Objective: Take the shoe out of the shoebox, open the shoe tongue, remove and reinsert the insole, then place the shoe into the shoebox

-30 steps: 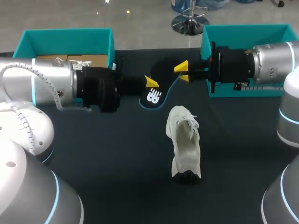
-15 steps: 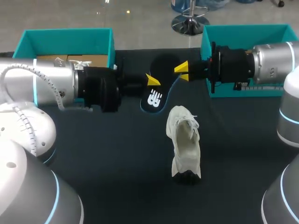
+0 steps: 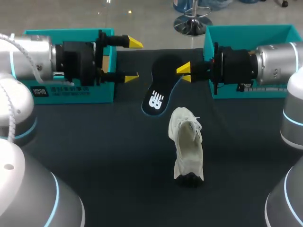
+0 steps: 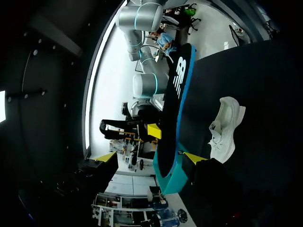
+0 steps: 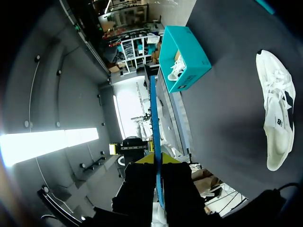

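Nearest me, the shoe (image 3: 187, 149) sits on the dark table (image 3: 94, 156), outside both boxes and well apart from either of my grippers. Its pale opening faces up, with no insole in it.

Just beyond it is the black insole (image 3: 158, 90), held up in the air, printed end and all, well above the table. My right gripper (image 3: 185, 73) is clenched on its far edge; from the right wrist, the thin edge runs straight between my yellow tips, both pressing it.

Half a second ago my left gripper (image 3: 132, 59) was at the insole's other side. Now it has let go and drawn back to the left, fingers spread wide and holding nothing, beside the left shoebox (image 3: 66, 34). The insole has hardly moved, so the handover looks done and my right fingers alone carry it.

I judge the removal step finished. Reinserting comes next, and my freed left gripper may be needed to steady the shoe.

Farthest back, the right shoebox (image 3: 251, 29) stands behind my right arm.
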Available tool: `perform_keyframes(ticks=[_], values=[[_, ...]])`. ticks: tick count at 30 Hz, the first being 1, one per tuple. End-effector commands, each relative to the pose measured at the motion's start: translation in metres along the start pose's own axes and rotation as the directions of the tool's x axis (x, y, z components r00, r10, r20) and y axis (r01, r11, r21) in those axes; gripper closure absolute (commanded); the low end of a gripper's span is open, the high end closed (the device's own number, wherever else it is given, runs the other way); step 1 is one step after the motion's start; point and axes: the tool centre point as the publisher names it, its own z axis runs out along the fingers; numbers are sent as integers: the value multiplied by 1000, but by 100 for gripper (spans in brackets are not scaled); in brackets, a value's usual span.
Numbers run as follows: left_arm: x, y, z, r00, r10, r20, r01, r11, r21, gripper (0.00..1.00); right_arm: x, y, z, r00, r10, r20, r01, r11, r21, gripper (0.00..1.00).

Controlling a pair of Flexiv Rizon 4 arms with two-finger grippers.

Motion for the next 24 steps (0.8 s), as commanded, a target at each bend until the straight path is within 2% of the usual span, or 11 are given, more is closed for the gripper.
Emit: perform_keyframes(ticks=[1, 3, 4, 7, 9, 12, 14, 24], values=[[-24, 24, -23, 949, 180, -258, -104, 954, 283, 0, 0, 1, 2, 1000, 0, 1, 0, 1000, -1, 100], [-29, 27, -28, 901, 277, -333, -150, 920, 361, 0, 0, 1, 2, 1000, 0, 1, 0, 1000, -1, 100], [-32, 27, -32, 851, 346, -394, -172, 894, 415, 0, 0, 1, 2, 1000, 0, 1, 0, 1000, -1, 100], [-37, 29, -37, 751, 461, -472, -206, 843, 496, 0, 0, 1, 2, 1000, 0, 1, 0, 1000, -1, 100], [-38, 28, -42, 628, 560, -540, -203, 788, 581, 0, 0, 1, 2, 1000, 0, 1, 0, 1000, -1, 100], [-36, 23, -46, 502, 649, -572, -191, 728, 658, 0, 0, 1, 2, 1000, 0, 1, 0, 1000, -1, 100], [-36, 23, -45, 478, 643, -598, -167, 735, 657, 0, 0, 1, 2, 1000, 0, 1, 0, 1000, -1, 100], [-36, 23, -45, 478, 643, -598, -167, 735, 657, 0, 0, 1, 2, 1000, 0, 1, 0, 1000, -1, 100]])
